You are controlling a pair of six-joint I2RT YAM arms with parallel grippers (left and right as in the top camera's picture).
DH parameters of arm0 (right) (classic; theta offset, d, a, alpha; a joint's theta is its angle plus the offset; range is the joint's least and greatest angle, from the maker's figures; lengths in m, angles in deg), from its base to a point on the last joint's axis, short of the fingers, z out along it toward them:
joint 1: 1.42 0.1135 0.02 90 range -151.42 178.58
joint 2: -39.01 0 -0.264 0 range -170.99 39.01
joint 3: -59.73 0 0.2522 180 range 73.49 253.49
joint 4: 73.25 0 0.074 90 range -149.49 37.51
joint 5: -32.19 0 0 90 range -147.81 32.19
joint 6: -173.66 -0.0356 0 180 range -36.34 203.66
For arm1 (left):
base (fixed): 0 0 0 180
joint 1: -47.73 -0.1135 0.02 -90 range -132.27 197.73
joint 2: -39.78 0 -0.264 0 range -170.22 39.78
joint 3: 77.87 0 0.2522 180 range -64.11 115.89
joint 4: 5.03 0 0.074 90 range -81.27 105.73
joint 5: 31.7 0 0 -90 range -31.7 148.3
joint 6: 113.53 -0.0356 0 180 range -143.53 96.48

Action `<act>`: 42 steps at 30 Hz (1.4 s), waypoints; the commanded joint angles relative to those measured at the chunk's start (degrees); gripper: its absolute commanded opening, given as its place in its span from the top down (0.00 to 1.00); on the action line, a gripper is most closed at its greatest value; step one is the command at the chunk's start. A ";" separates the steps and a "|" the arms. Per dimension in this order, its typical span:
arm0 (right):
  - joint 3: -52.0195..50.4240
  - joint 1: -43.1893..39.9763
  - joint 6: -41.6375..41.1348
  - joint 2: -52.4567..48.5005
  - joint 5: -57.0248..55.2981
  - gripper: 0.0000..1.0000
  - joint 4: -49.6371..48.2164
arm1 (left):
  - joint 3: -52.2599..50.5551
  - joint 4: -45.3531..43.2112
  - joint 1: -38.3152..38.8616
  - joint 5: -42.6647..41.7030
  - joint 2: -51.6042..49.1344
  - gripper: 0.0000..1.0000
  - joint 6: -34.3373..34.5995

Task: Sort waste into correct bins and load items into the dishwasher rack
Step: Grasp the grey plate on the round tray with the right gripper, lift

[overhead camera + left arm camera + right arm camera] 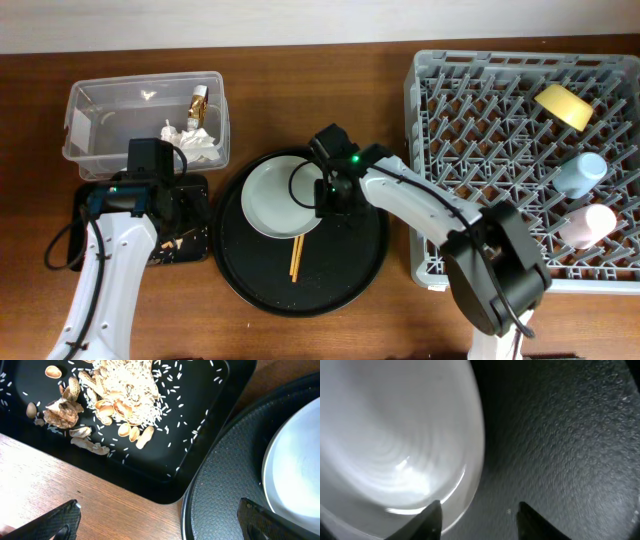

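Note:
The pale grey-green plate (280, 195) lies on the large round black tray (345, 275), with the orange-brown chopsticks (296, 257) partly under it. My right gripper (332, 203) is open, its fingers straddling the plate's right rim (465, 475). My left gripper (157, 520) is open and empty over the flat black tray (200, 420). The black tray holds tan food scraps (120, 395). The clear tub (95, 125) holds white tissue wads (197, 142) and a brown-and-gold wrapper (198, 100). The yellow bowl (563, 105), blue cup (581, 173) and pink cup (587, 226) sit in the grey rack (470, 150).
Rice grains are scattered over the flat black tray (190, 245). A black cable loops along my left arm. The rack fills the right side, and the wall runs along the far table edge.

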 commanded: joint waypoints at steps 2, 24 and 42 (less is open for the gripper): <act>-0.57 0.09 -3.82 -3.10 -1.14 0.63 -1.29 | -0.04 0.13 -0.28 0.85 0.85 0.01 0.70; 4.46 -4.66 13.73 30.16 -57.07 0.96 7.91 | -0.04 -0.02 -0.28 0.85 0.85 0.01 0.70; 4.46 -34.91 37.81 11.39 -66.86 0.96 -15.34 | -0.04 -0.61 -0.28 0.85 0.85 0.01 0.70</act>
